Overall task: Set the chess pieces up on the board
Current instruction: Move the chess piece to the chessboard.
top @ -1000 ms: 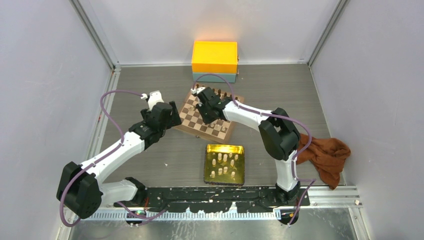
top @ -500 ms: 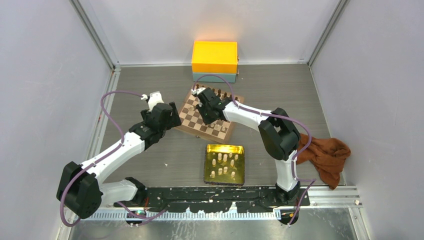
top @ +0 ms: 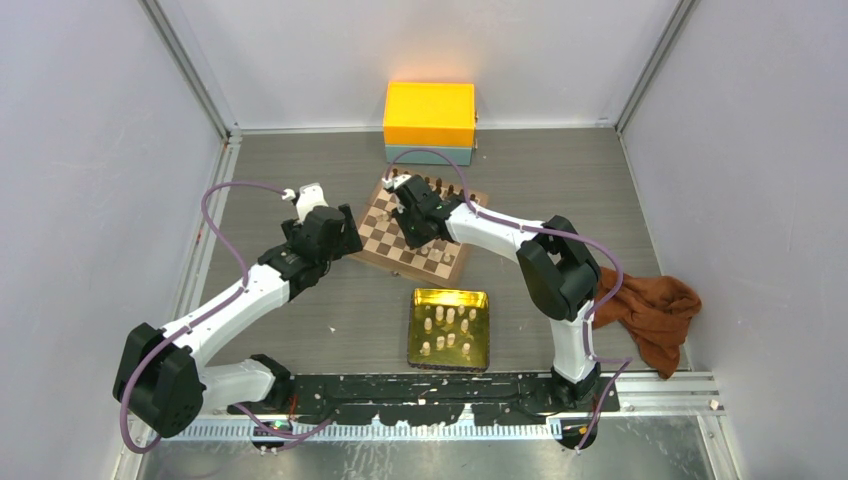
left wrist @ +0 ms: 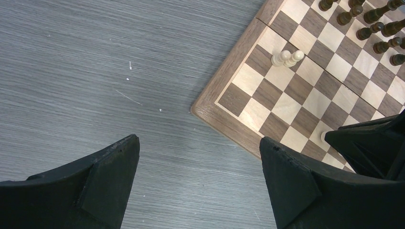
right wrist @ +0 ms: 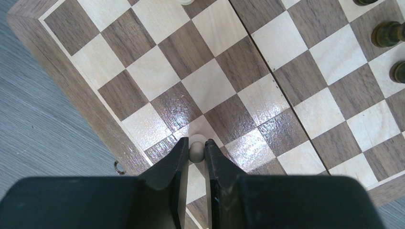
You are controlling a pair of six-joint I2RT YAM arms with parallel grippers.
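Partway through; right gripper (right wrist: 196, 151) pinches a cream wooden pawn (right wrist: 196, 144) at the edge of the checkered wooden board (right wrist: 282, 43); left gripper (left wrist: 199, 140) gaping; most others sit in the gold tin tray (top: 449, 294).

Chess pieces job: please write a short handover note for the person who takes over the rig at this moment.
Left gripper: open, empty, over the table beside a corner of the board.
Right gripper: shut on a cream piece at a light square near the board's edge.
Done: a few cream pieces stand on the board; dark pieces line the far side.
Left: release this piece, then bring over the remaining pieces from the gold tray.
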